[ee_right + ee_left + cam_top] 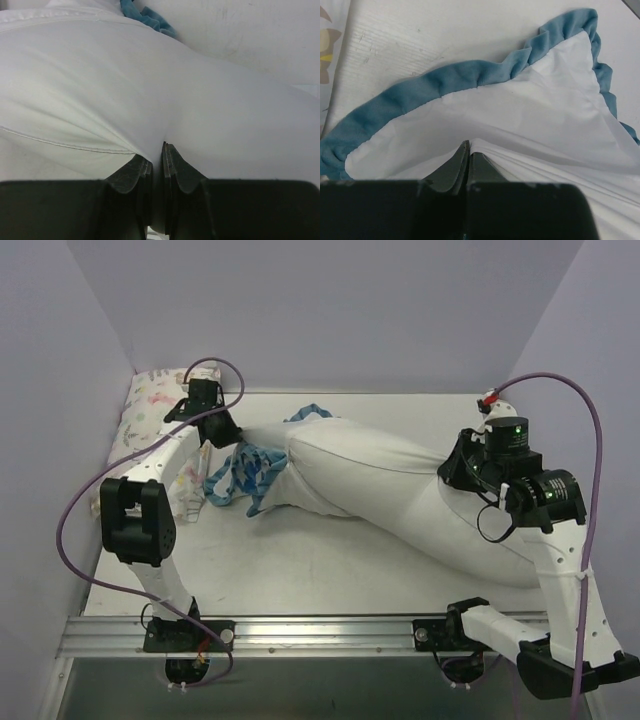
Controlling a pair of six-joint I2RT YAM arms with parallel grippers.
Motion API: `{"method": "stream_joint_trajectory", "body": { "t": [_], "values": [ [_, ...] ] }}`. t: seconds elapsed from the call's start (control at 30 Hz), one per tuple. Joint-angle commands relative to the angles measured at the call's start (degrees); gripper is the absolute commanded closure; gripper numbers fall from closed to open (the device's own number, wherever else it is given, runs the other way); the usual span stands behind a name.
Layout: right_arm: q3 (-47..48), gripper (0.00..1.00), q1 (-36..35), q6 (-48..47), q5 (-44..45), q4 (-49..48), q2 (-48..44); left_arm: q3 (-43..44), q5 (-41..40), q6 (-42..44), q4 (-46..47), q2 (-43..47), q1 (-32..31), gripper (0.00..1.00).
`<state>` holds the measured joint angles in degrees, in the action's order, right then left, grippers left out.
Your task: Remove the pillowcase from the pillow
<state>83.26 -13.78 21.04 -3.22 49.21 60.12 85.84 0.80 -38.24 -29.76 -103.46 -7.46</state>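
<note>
Pillowcase (pixel 243 475) and pillow (pixel 400 485) lie stretched in a diagonal band across the table (pixel 330 560), gripped from opposite ends by two robot arms. The left gripper (pixel 468 150), at the upper left of the overhead view, has its fingers clenched on a fold of the case's plain white reverse, just inside the blue ruffled trim (pixel 420 90). That hold gives it cloth alone, with no stuffing caught in the pinch. The right gripper (pixel 156 150), at centre right of the overhead view, nips a tuck of the plump white pillow between its two fingers, most likely to anchor it against a pull from the other side.

The case sits bunched in blue-and-white folds at the pillow's left end, left of centre, with nearly all of the pillow bare. Whether the pillow's tip lies inside the case's mouth is hard to tell from here. The job looks far from done, and the cover has still to be drawn over the pillow.

A second, pastel-print pillow (pixel 150 405) rests against the left wall behind the left arm, apart from the action.
</note>
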Motion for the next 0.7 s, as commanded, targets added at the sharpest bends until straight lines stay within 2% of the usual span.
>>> {"method": "stream_joint_trajectory", "body": {
  "t": [0.0,0.37,0.5,0.67],
  "values": [
    [4.5,1.00,3.1,-1.0,10.3,-0.1,-5.5,2.8,-14.4,2.6,0.3,-2.9,4.3,1.00],
    [7.3,1.00,3.1,-0.6,7.6,0.6,-6.0,6.0,-13.5,3.8,0.1,-5.5,2.3,1.00],
    [7.5,1.00,3.2,0.6,6.6,-2.2,-5.6,2.8,-13.3,4.3,1.9,-3.7,0.5,1.00],
    [15.7,1.00,3.2,1.7,4.1,-4.9,-2.0,-2.8,-12.8,2.8,5.1,-0.1,-1.1,1.00]
  ]
}}
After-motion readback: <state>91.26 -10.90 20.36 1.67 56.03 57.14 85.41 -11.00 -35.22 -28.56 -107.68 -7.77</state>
